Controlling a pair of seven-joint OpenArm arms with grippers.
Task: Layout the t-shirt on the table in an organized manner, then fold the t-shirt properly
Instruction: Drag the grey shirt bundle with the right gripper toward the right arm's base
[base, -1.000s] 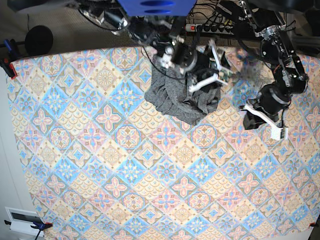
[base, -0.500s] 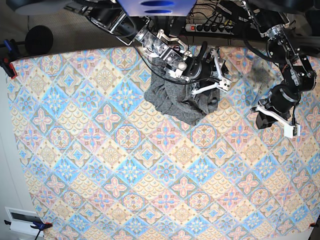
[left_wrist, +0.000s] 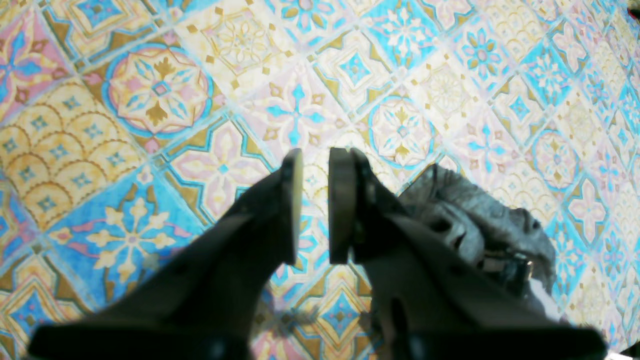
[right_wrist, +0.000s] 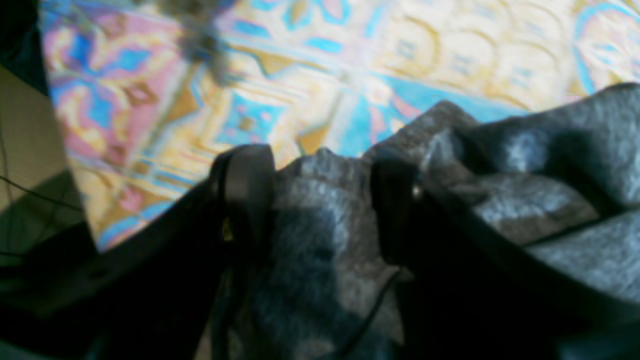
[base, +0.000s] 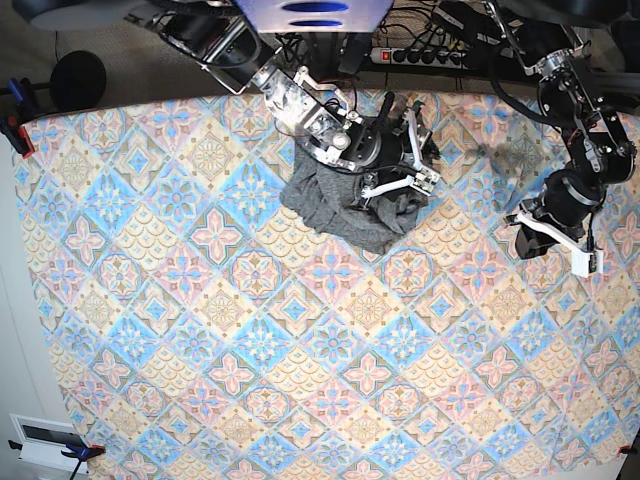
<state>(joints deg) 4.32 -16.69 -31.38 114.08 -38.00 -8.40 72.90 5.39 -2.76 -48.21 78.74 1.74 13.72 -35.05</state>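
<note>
Since a second earlier the t-shirt (base: 345, 200) had shifted a little along the table (base: 200, 330) toward the robot's right, bunching tighter, and the right gripper (base: 395, 160) had swung over it. The shirt lay as a crumpled dark-grey heap near the table's far edge, not yet spread out. That gripper stood part open, grey cloth between its fingers, probably to take hold. The left gripper (base: 555, 250) hung beside the heap, well apart, nearly closed and empty.

Heathered dark-grey t-shirt (base: 345, 205); table (base: 250, 350) pastel blue-pink-cream diamond tiles.
</note>
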